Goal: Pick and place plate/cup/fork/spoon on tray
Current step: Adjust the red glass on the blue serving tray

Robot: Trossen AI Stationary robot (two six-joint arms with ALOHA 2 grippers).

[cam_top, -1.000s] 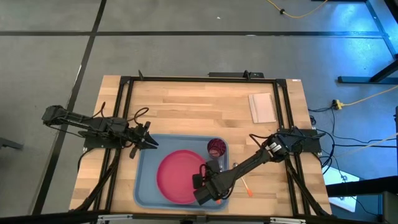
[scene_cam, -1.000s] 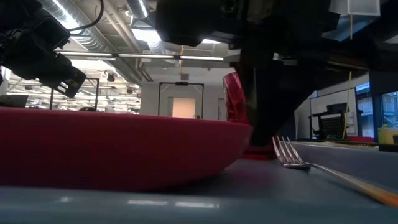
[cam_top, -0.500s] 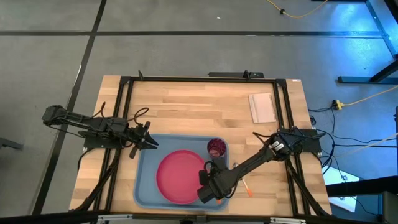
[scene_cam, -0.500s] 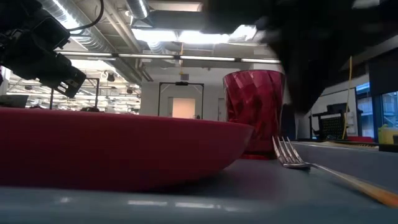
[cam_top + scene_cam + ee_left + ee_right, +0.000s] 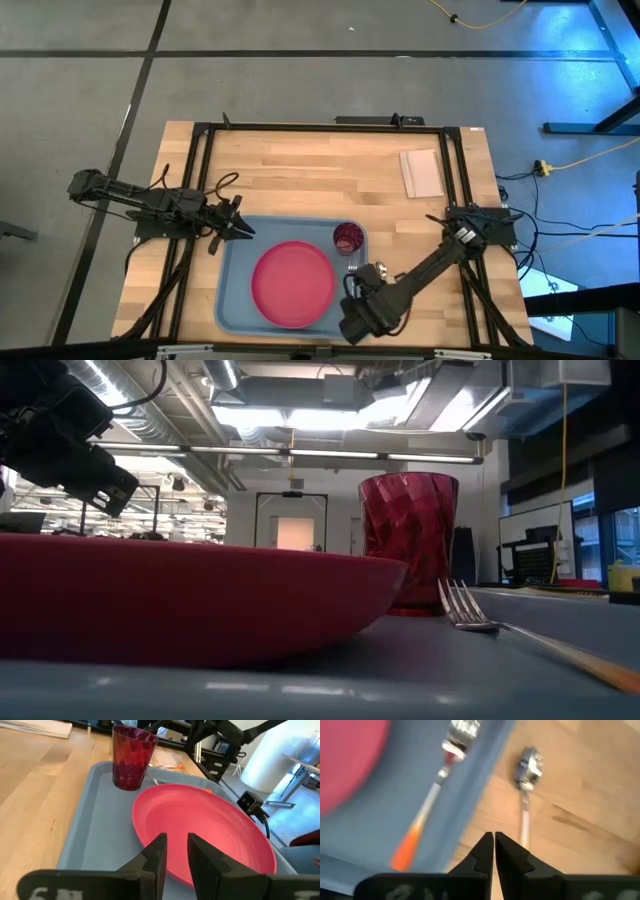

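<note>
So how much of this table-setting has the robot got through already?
Most of it. The plate, the cup and the fork already lie on the blue tray. Only the spoon is left, on the wood just outside the tray's rim. The right gripper is empty, its fingers shut, hovering near the spoon. The left gripper waits at the tray's far corner.

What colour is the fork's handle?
Orange, silver near the tines; the fork shows best in the right wrist view.
</note>
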